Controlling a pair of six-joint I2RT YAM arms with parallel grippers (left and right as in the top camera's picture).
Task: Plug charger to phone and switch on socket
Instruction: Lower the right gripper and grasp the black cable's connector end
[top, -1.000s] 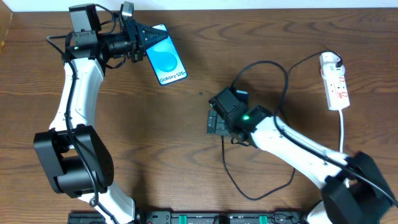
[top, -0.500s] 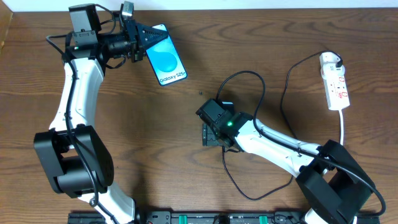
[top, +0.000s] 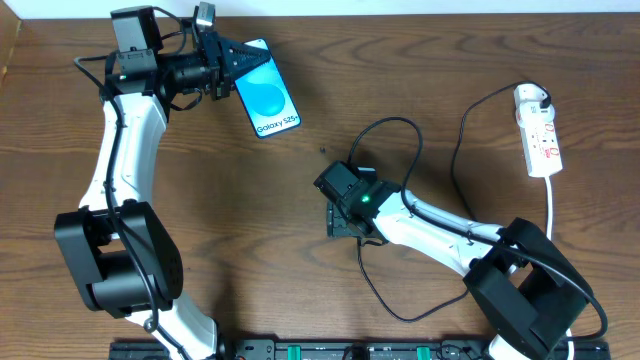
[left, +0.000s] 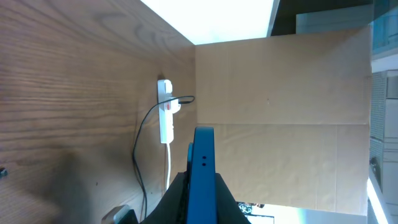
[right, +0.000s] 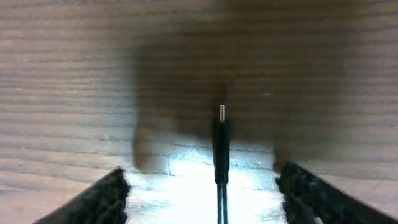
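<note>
- The table (top: 250, 230) is dark brown wood with a plain grain. In the overhead view a pale strip runs along its far edge at 12 o'clock, and a black rail (top: 330, 350) with green parts lies along the near edge at 6 o'clock.
- The left gripper (top: 228, 68) sits at about 11 o'clock and is clenched on one short end of the phone (top: 266, 92).
- The phone's blue screen faces up, and its free end points toward 5 o'clock.
- In the left wrist view the phone (left: 202, 174) shows edge-on between the dark fingers (left: 175, 194). Beyond the table edge stands a tan cardboard panel (left: 280, 112), with a bright white patch above it.
- A small dark speck (top: 322, 151) lies on the bare wood between the phone and the table's centre.
- The right gripper (top: 342, 218) is just 5 o'clock of centre, low over the wood, with its jaws spread wide and grasping nothing.
- The right wrist view shows the charger's plug tip (right: 221, 112) lying on the wood between the two fingers (right: 106, 199), touching neither, in the arm's shadow.
- The charger (top: 397, 119) loops up toward 1 o'clock and also trails toward 5 o'clock. Its white adapter (top: 530, 96) sits in the far end of the socket.
- The socket (top: 541, 135) lies at 2 o'clock, well apart from the phone, and its white cord runs toward 4 o'clock.
</note>
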